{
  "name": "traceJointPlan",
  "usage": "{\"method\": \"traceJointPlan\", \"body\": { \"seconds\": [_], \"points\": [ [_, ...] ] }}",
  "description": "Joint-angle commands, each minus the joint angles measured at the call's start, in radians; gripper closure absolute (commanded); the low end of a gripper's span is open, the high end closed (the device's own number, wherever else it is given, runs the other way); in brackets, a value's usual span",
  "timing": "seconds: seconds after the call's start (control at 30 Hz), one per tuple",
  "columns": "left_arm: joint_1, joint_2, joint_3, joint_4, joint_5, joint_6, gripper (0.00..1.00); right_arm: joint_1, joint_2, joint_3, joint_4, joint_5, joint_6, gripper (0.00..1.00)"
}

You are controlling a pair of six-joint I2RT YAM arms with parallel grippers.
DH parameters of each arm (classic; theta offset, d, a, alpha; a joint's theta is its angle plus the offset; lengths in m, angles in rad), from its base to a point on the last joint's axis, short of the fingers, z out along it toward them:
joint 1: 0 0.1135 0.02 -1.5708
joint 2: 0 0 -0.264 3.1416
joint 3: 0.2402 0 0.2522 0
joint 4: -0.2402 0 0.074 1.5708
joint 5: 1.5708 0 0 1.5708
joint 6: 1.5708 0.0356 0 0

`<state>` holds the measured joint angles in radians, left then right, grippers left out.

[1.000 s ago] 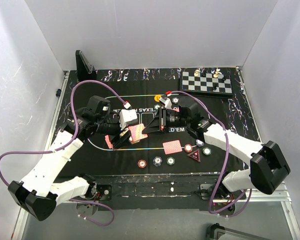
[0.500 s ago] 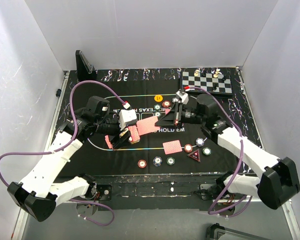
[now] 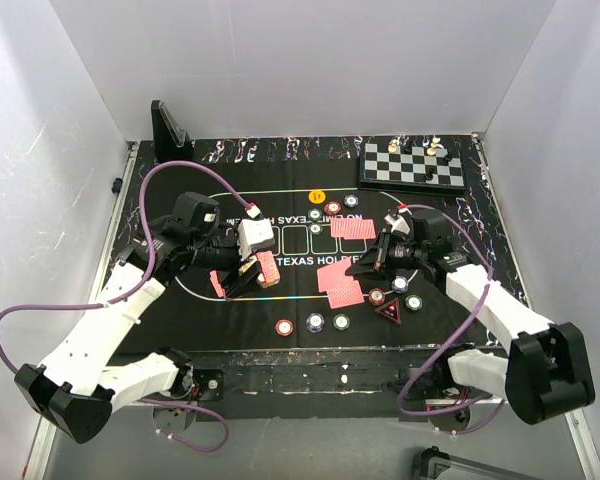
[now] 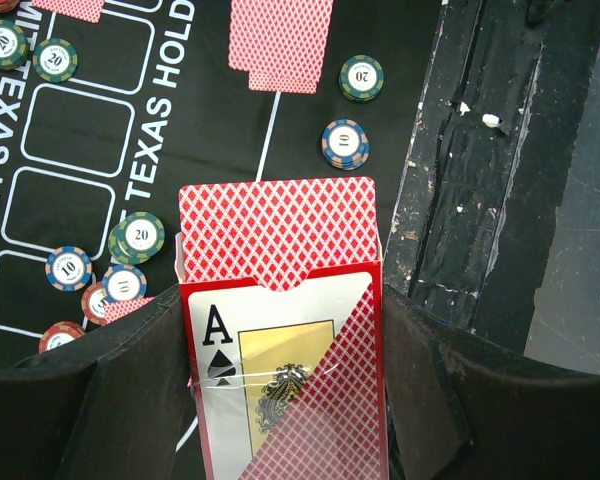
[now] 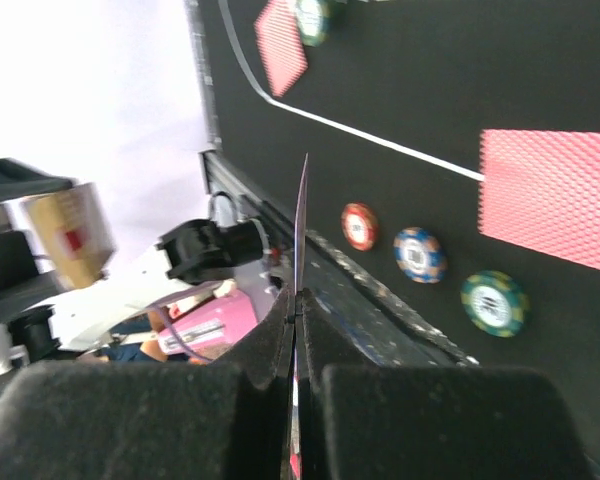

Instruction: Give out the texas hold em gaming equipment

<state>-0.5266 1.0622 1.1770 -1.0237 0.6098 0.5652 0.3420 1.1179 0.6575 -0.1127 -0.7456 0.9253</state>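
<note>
My left gripper [image 3: 248, 272] is shut on a red card box [image 4: 280, 390] with an ace of spades on its face. Red-backed cards [image 4: 277, 228] stick out of the box's open end. My right gripper [image 3: 366, 265] is shut on a single red-backed card [image 3: 334, 272], which shows edge-on [image 5: 302, 225] in the right wrist view, held above the mat beside a card lying flat [image 3: 348, 295]. Another card [image 3: 352, 229] lies farther back. Several chips [image 3: 314, 322] and a red triangular marker [image 3: 388, 311] sit along the mat's near side. A yellow button [image 3: 316, 195] lies at the back.
A chessboard [image 3: 412, 163] with its pieces stands at the back right. A black stand [image 3: 168, 128] is at the back left. More chips [image 3: 332, 208] cluster near the yellow button. The black mat [image 3: 280, 205] covers the table's middle.
My right gripper has closed on one card at the box, pulled it out and carried it right and toward the near side. The left arm has held still.
</note>
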Motion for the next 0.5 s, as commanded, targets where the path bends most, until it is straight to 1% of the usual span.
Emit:
{"method": "traceJointPlan", "body": {
  "seconds": [0.0,0.13,0.33,0.47],
  "points": [
    [0.0,-0.025,0.015,0.011,0.022,0.005,0.82,-0.006,0.062,-0.018,-0.076,0.064,-0.144,0.99],
    [0.0,-0.022,0.018,0.011,0.022,0.005,0.82,-0.008,0.123,-0.015,-0.068,0.115,-0.181,0.99],
    [0.0,-0.025,0.018,0.011,0.022,0.004,0.82,-0.006,0.223,0.031,-0.13,0.218,-0.278,0.99],
    [0.0,-0.025,0.021,0.01,0.021,0.002,0.82,-0.006,0.279,0.054,-0.139,0.245,-0.301,0.99]
  ]
}}
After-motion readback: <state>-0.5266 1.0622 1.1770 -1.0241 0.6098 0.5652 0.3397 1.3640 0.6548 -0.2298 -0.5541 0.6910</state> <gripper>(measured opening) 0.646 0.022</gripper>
